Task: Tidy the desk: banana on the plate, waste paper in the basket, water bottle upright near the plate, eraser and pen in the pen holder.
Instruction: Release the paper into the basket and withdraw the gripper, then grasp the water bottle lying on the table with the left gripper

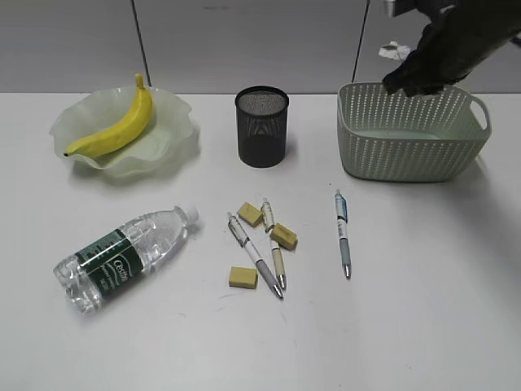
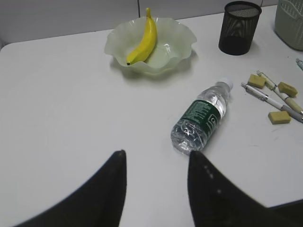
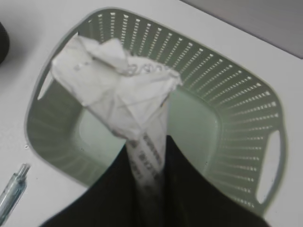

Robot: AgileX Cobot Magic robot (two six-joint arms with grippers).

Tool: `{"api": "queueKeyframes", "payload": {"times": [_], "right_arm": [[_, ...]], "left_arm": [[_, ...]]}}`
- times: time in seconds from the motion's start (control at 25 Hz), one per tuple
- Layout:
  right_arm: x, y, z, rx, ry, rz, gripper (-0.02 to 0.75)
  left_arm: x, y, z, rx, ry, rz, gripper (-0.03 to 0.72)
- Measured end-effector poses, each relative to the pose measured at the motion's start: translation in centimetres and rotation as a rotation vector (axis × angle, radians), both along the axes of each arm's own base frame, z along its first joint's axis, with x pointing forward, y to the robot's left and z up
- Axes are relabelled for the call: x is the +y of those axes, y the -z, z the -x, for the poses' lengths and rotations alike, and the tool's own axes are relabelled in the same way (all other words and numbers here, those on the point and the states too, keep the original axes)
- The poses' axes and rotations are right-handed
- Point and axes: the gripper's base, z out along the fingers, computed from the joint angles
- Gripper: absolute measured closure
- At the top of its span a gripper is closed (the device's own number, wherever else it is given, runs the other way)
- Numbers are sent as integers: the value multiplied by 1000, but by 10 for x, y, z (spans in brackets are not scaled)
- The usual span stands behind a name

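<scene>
1. The right gripper [image 3: 149, 189] is clamped on the waste paper [image 3: 116, 85], holding it above the open basket [image 3: 227, 94].
2. The left gripper [image 2: 156, 189] hangs over the desk [image 2: 61, 104] with jaws apart, empty, near the lying water bottle [image 2: 201, 118].

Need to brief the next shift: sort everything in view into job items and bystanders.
Job items: banana, plate, waste paper in the right gripper, basket, water bottle, pen holder, three erasers, three pens.

Bystanders: none visible; the left gripper is empty.
</scene>
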Motion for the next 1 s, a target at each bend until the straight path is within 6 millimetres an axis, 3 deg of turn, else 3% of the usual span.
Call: {"api": "queueKeyframes", "payload": {"times": [0.16, 0.36, 0.48, 0.64, 0.76, 1.0], "right_arm": [[6, 33, -20, 46, 6, 5, 587], [8, 44, -30, 54, 87, -58, 265], [8, 42, -31, 44, 111, -81, 158], [3, 31, -19, 126, 142, -46, 144], [-4, 12, -1, 225, 177, -1, 166], [-19, -52, 46, 279, 220, 17, 205]], "left_arm": [[0, 0, 0, 0, 0, 0, 368], [0, 0, 0, 0, 0, 0, 368], [0, 0, 0, 0, 0, 0, 368], [0, 0, 0, 0, 0, 0, 369], [0, 0, 0, 0, 0, 0, 369], [0, 0, 0, 0, 0, 0, 369]]}}
